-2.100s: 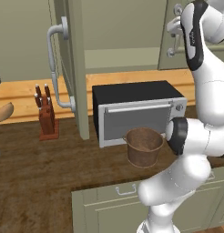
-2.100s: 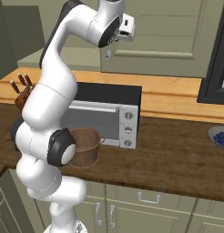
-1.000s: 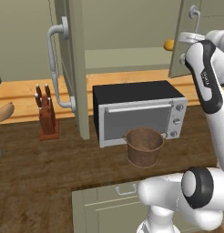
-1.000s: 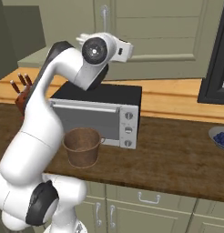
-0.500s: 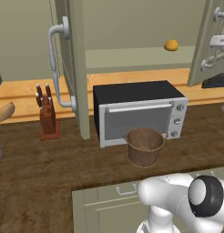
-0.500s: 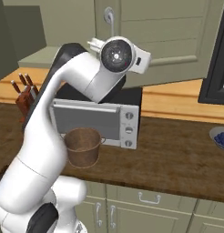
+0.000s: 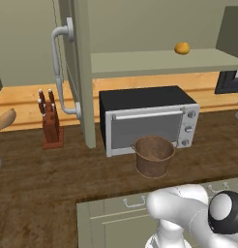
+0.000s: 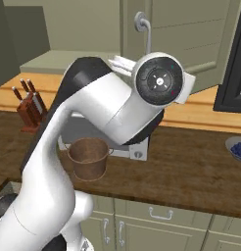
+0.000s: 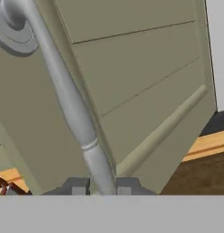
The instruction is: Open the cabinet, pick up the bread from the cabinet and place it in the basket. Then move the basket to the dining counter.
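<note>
The cabinet [image 7: 83,82] stands with its left door swung out edge-on. The bread [image 7: 182,48], a small orange lump, lies on the bare shelf at the right. Below it the brown basket [image 7: 154,156] stands on the dark worktop in front of the toaster oven [image 7: 145,121]; the basket [image 8: 89,157] is empty. In the hand view my gripper [image 9: 102,186] is shut on the silver bar handle [image 9: 68,100] of the right cabinet door [image 9: 145,91], one fingertip on each side. That handle [image 8: 144,29] rises behind my arm. The dining counter is out of view.
A knife block [image 7: 51,121] stands left of the toaster oven, with a wooden spoon [image 7: 5,118] at the far left edge. A bowl of blue things [image 8: 237,147] sits at the worktop's right. A dark panel [image 8: 232,63] hangs to the right.
My arm has swung right, partly out of the left base view, taking the right cabinet door with it. The door stands wider and the bread on the shelf has come into sight.
</note>
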Robot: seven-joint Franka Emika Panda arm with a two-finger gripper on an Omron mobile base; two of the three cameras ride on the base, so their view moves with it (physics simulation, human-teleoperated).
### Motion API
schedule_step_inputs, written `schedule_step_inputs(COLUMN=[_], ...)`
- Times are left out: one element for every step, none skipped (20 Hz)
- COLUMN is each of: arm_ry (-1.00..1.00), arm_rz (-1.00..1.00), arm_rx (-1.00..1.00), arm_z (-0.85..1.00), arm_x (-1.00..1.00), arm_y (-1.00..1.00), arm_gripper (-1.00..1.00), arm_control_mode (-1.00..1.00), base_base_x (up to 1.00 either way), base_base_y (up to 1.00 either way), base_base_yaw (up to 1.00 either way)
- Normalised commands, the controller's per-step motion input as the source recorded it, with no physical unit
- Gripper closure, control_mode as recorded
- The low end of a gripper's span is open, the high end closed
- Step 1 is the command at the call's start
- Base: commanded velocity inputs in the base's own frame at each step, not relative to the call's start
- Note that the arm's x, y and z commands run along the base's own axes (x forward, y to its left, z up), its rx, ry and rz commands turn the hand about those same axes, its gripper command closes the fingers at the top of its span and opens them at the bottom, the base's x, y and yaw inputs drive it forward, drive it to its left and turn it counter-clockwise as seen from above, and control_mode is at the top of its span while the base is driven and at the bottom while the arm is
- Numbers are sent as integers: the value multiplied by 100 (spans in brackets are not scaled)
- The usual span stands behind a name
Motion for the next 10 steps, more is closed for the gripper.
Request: schedule_step_inputs(arm_ry=[-5,-6,0,1,8,4,2,0,1,4], arm_rz=[-20,-23,-29,-36,-36,-33,-31,-32,-35,-36], arm_rx=[0,0,1,3,6,4,2,6,9,10], arm_z=[-90,-66,-39,-29,-23,-9,-4,0,0,0], arm_x=[-100,-86,-45,0,0,-51,-89,-99,-91,-72], arm_y=[75,54,12,0,-16,-5,0,11,35,75], arm_gripper=[-100,-100,-100,-100,-100,-100,-100,-100,-100,-100], arm_control_mode=[-100,-100,-100,-100,-100,-100,-100,-100,-100,-100], base_base_x=[0,0,0,0,0,0,0,0,0,0], base_base_y=[0,0,0,0,0,0,0,0,0,0], base_base_yaw=[0,0,0,0,0,0,0,0,0,0])
